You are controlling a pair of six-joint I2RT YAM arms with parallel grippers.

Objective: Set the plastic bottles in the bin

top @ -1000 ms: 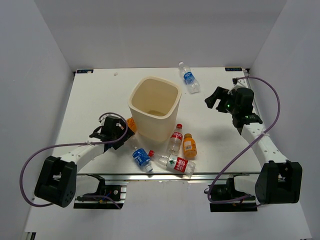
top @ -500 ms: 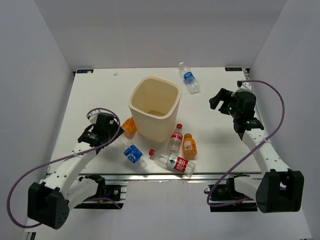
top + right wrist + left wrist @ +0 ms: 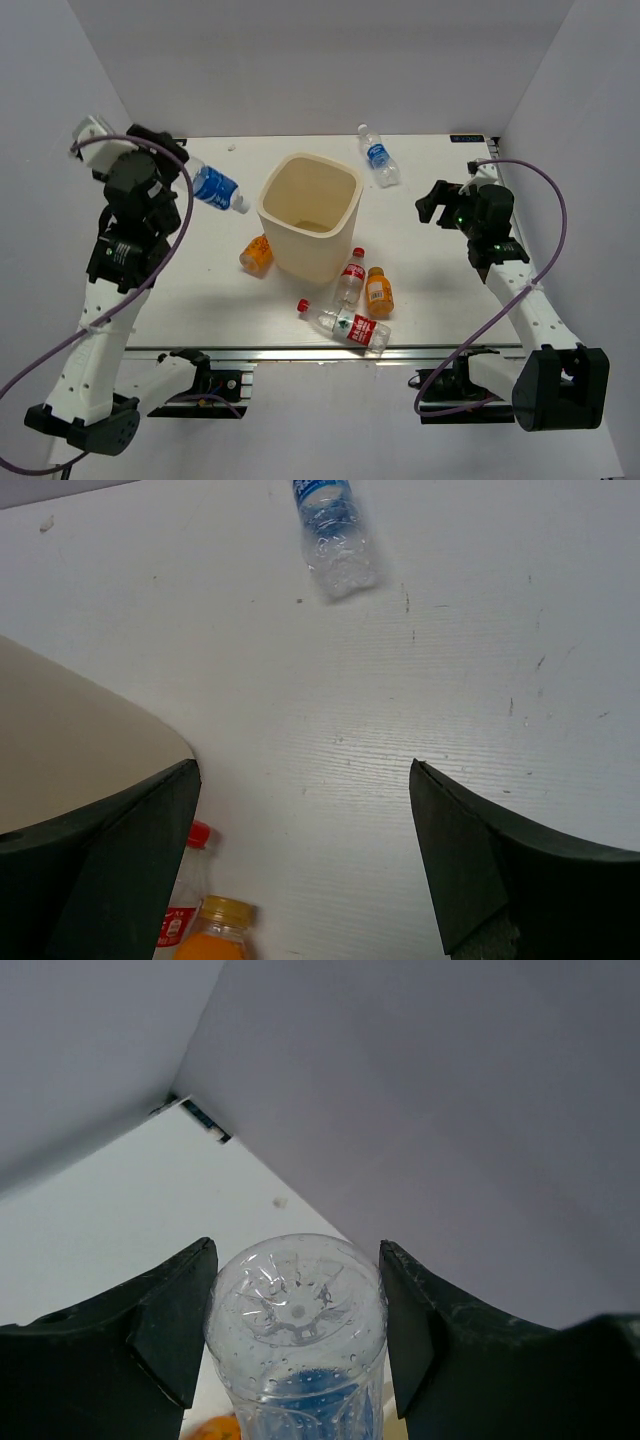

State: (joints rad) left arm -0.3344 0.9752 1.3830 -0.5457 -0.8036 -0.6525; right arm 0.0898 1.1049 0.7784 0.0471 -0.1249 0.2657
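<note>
My left gripper (image 3: 183, 168) is raised high at the left and shut on a clear blue-label bottle (image 3: 217, 188), which is held in the air left of the cream bin (image 3: 308, 256). The left wrist view shows that bottle's base (image 3: 295, 1312) between both fingers of the left gripper (image 3: 296, 1252). My right gripper (image 3: 434, 201) is open and empty, right of the bin. A second blue-label bottle (image 3: 378, 156) lies at the back. An orange bottle (image 3: 256, 252) lies left of the bin. In front of it lie two red-label bottles (image 3: 350, 277) (image 3: 346, 324) and another orange bottle (image 3: 377, 290).
The right wrist view shows the bin's rim (image 3: 90, 735) at left, the back blue-label bottle (image 3: 331, 530) ahead, and a red cap (image 3: 198, 834) and an orange bottle (image 3: 212, 936) below. White walls enclose the table (image 3: 190, 290) on three sides.
My left arm has lifted the blue-label bottle from the table's front up and back to the left of the bin. My right gripper has barely moved.
</note>
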